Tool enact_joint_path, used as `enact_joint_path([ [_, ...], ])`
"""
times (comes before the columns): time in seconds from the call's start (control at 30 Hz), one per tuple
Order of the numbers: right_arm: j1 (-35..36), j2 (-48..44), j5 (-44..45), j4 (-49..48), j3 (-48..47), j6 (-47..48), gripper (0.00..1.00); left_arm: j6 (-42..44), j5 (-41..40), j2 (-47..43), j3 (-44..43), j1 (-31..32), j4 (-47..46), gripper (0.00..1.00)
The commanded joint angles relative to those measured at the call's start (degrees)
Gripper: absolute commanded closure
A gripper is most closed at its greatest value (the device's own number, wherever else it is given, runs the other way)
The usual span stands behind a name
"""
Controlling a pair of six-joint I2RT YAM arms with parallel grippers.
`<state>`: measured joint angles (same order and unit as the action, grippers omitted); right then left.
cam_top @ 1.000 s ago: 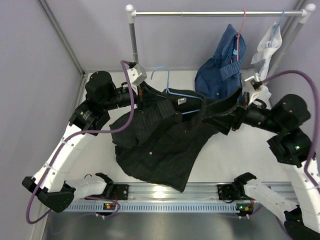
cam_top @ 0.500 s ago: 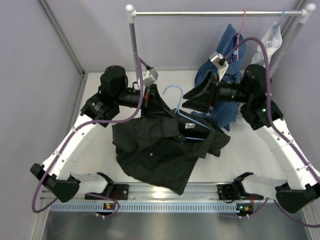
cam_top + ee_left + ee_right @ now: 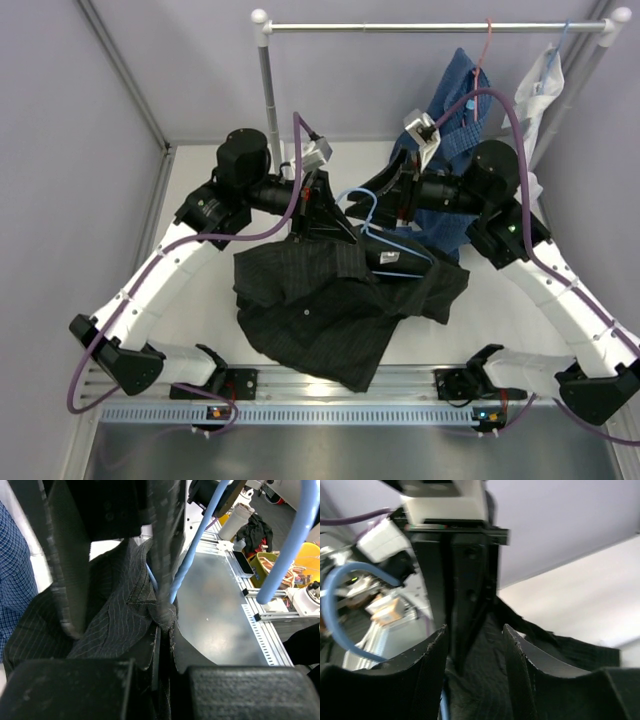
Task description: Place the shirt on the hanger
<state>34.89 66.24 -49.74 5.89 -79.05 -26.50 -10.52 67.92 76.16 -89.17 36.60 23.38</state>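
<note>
The black pinstriped shirt [image 3: 320,310] lies crumpled on the table, with its collar end lifted. My left gripper [image 3: 330,215] is shut on that raised cloth; in the left wrist view the fabric [image 3: 110,610] is pinched between the jaws of this gripper [image 3: 165,635]. The light-blue wire hanger [image 3: 352,196] rests partly in the shirt, hook up, between both grippers; it also shows in the left wrist view [image 3: 192,550]. My right gripper [image 3: 378,195] faces the left one with jaws apart [image 3: 475,630] over shirt cloth [image 3: 485,680]. The hanger wire [image 3: 330,600] lies outside its left finger.
A clothes rack rail [image 3: 430,27] spans the back, with its post [image 3: 268,90] just behind my left gripper. A blue checked shirt [image 3: 455,120] on a red-pink hanger [image 3: 483,50] and a white garment [image 3: 535,95] hang at the right. A metal rail [image 3: 340,385] runs along the front.
Both arms swung inward, the right one also toward the back. The right gripper closed partway. The left gripper shifted the collar and the hanger came along with it.
</note>
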Motion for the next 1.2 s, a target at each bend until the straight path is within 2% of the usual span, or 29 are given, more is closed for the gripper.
enact_joint_path([
  [0.0, 1.14, -3.82, 13.21, 2.88, 0.47, 5.05, 0.53, -1.78, 0.28, 0.04, -1.98, -0.21, -5.27, 1.00],
  [0.03, 0.71, -6.18, 20.13, 3.77, 1.60, 5.67, 0.55, -1.69, 0.11, -0.13, -1.98, -0.13, -5.27, 1.00],
  [0.1, -0.09, -8.92, 23.70, 3.78, 3.36, 6.29, 0.53, -1.34, -0.42, -0.40, -1.54, -0.13, -5.27, 1.00],
  [0.13, -0.87, -11.02, 24.33, 3.86, 4.42, 6.37, 0.49, -1.34, -0.59, -0.75, -1.36, -0.21, -5.36, 1.00],
  [0.23, -2.98, -13.40, 19.79, 5.18, 5.48, 7.78, 0.46, -1.69, -0.25, -1.01, -0.75, -0.21, -5.88, 1.00],
  [0.33, -3.96, -14.21, 8.37, 4.66, 6.27, 7.61, 0.46, -2.22, 0.28, -0.75, -0.83, -0.21, -5.89, 1.00],
  [0.37, -3.87, -14.03, 1.64, 3.96, 6.19, 6.56, 0.47, -2.48, 0.37, -0.66, -0.92, -0.13, -5.80, 1.00],
  [0.43, -3.87, -14.64, -4.11, -1.20, 8.46, 2.88, 0.48, -2.92, 1.60, -0.31, -1.19, -0.12, -5.89, 1.00],
  [0.47, -3.78, -14.99, -4.49, -7.67, 9.60, -0.62, 0.48, -3.36, 2.04, -0.22, -1.27, -0.12, -5.89, 1.00],
  [0.5, -3.87, -15.17, -4.32, -8.78, 10.13, -1.00, 0.47, -3.54, 2.39, -0.05, -1.45, 0.14, -5.89, 1.00],
  [0.83, -0.18, -8.50, -1.77, -11.51, 5.40, -1.54, 0.51, -5.03, 5.21, 2.50, -3.21, 1.81, -5.89, 1.00],
  [0.87, 0.43, -7.97, -1.68, -11.52, 5.05, -1.54, 0.52, -5.03, 5.03, 2.50, -3.29, 1.90, -5.89, 1.00],
  [0.9, 1.31, -7.36, -1.68, -11.69, 4.52, -1.45, 0.63, -5.12, 4.77, 2.50, -3.21, 1.90, -5.97, 1.00],
  [0.97, 2.19, -6.91, -1.77, -11.69, 4.16, -1.10, 0.77, -5.03, 4.24, 2.50, -3.12, 1.90, -5.89, 1.00],
  [1.0, 2.46, -7.09, -1.68, -11.34, 4.42, -0.84, 1.00, -5.12, 4.15, 2.50, -3.12, 1.90, -6.06, 1.00],
  [1.1, 2.46, -8.57, 0.16, -11.08, 5.74, 0.04, 1.00, -5.12, 1.87, 2.33, -2.94, 1.81, -6.15, 1.00],
  [1.13, 2.46, -9.10, 1.82, -9.86, 5.83, 1.18, 1.00, -4.95, 0.39, 2.15, -2.77, 1.63, -6.32, 0.81],
  [1.17, 2.46, -9.54, 3.05, -8.37, 5.66, 2.15, 1.00, -4.94, -1.98, 1.63, -2.51, 0.94, -6.24, 0.53],
])
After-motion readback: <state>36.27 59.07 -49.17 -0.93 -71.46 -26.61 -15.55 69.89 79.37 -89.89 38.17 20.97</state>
